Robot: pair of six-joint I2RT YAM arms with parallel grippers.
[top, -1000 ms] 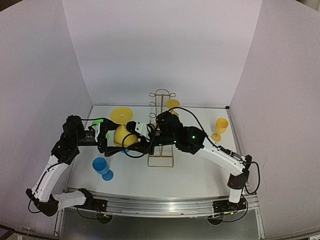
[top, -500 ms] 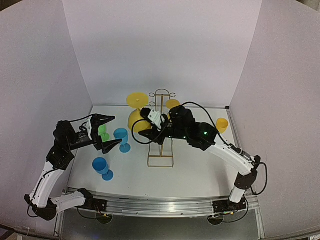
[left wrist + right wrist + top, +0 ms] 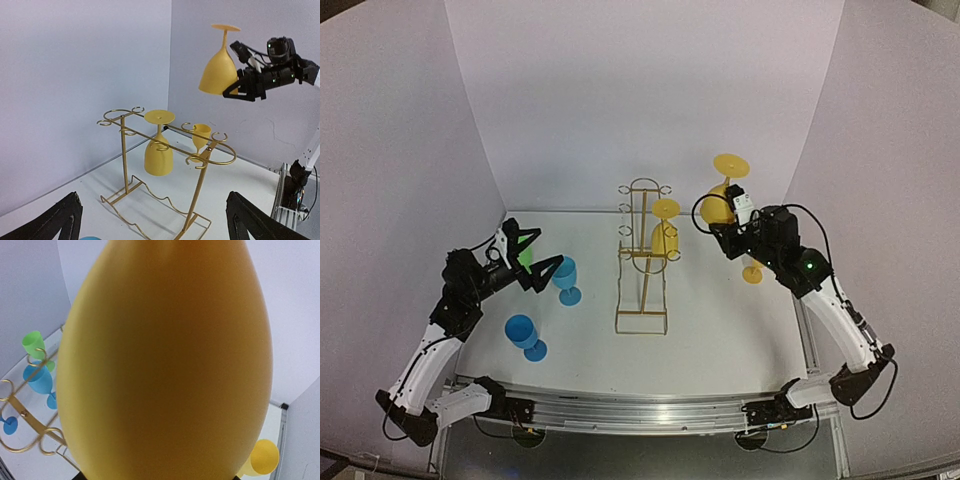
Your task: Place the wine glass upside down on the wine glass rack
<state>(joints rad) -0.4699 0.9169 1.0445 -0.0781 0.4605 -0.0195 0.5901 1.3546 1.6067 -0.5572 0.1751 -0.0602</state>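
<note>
The gold wire wine glass rack (image 3: pixel 642 262) stands mid-table, and one yellow glass (image 3: pixel 665 236) hangs upside down on it. My right gripper (image 3: pixel 723 220) is shut on the bowl of a large yellow wine glass (image 3: pixel 718 205). It holds the glass upside down, foot up, high in the air to the right of the rack. In the left wrist view the held glass (image 3: pixel 218 70) is above and beyond the rack (image 3: pixel 199 175). It fills the right wrist view (image 3: pixel 165 360). My left gripper (image 3: pixel 538 255) is open and empty at the left.
A blue glass (image 3: pixel 566 276) stands by my left fingertips, and a green glass (image 3: pixel 526 256) is partly hidden behind them. Another blue glass (image 3: pixel 523 333) stands nearer the front left. A small yellow glass (image 3: pixel 754 270) stands upright under my right arm. White walls enclose three sides.
My right gripper carried the yellow glass from left of the rack up and over to its right. My left gripper let go of it, opened and drew back left.
</note>
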